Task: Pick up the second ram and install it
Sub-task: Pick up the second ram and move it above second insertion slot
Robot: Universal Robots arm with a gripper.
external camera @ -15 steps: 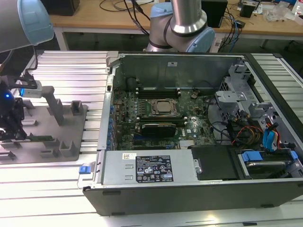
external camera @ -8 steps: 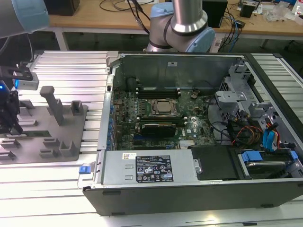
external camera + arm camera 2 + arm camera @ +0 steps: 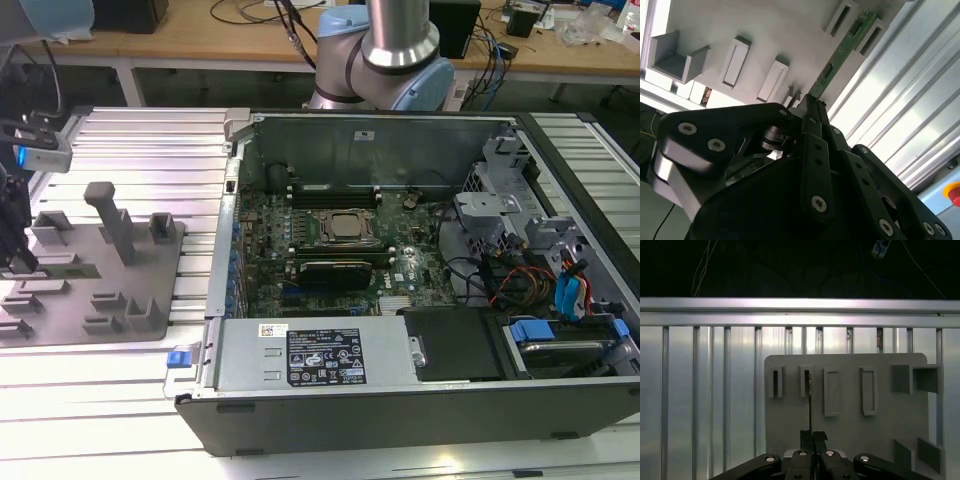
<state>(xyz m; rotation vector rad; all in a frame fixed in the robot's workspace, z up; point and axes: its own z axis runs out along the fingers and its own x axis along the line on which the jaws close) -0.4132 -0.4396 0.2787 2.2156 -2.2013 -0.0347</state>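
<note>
Nothing legible here.
Power supply [image 3: 245, 362]: a black label [image 3: 325, 357] and a small white sticker [image 3: 272, 330], neither readable.

Tight around the black tool [image 3: 812, 433], pinched on the long green circuit-board stick [image 3: 841, 52], with raised grey slotted blocks [image 3: 831, 392] on the flat grey fixture plate [image 3: 855, 440] close on both sides. Open over the ribbed aluminium worktop [image 3: 140, 140] toward the open dark computer case [image 3: 400, 420], save for a tall grey post [image 3: 112, 215] standing between.
</note>
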